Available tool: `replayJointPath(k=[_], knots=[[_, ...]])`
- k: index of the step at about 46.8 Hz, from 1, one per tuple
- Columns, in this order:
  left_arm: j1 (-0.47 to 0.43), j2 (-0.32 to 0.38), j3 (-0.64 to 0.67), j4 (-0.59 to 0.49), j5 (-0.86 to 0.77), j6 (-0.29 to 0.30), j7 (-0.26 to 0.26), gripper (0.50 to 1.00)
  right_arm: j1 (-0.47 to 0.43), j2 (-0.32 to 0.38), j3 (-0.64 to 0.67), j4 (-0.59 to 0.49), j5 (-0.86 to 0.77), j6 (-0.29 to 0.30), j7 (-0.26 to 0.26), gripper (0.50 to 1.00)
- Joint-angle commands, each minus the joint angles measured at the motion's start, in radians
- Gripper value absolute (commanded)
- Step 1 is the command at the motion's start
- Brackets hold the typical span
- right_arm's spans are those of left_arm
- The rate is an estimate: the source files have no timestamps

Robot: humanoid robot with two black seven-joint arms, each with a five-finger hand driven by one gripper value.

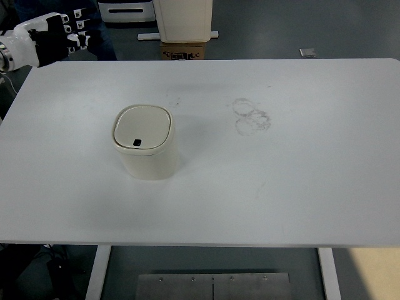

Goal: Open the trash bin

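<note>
Bright, even overhead light washes the white bench (300, 187) nearly featureless, the trash bin (145, 142) casts only a faint soft shadow to its right, and focus stays sharp throughout.

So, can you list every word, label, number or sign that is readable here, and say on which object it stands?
None can be read.
Cardboard box beyond the table's far edge: dark print on its front, too small and blurred to read.
Trash bin: only a small dark button on the lid, no text.
White table: faint ring marks, no writing.
</note>
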Motion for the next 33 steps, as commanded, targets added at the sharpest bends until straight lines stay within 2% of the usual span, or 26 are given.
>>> replayJointPath(k=[1,4,9,15,22,33], knots=[[-0.037,0.022,0.018,-0.033,0.009,-0.012,0.003,1.0,0.0,0.0,-0.001,0.0,0.0,0.0,0.0,0.991],[-0.058,0.031,0.02,-0.067,0.064,-0.016,0.018,1.0,0.0,0.0,-0.001,0.0,0.0,0.0,0.0,0.991],[-0.07,0.039,0.02,-0.107,0.19,-0.016,0.072,1.0,0.0,0.0,0.001,0.0,0.0,0.0,0.0,0.991],[-0.093,0.066,0.021,-0.17,0.248,-0.027,0.112,1.0,0.0,0.0,-0.001,0.0,0.0,0.0,0.0,0.991],[-0.135,0.117,0.029,-0.24,0.322,-0.124,0.155,1.0,0.0,0.0,-0.001,0.0,0.0,0.0,0.0,0.991],[-0.181,0.152,0.052,-0.27,0.492,-0.254,0.156,1.0,0.0,0.0,-0.001,0.0,0.0,0.0,0.0,0.991]])
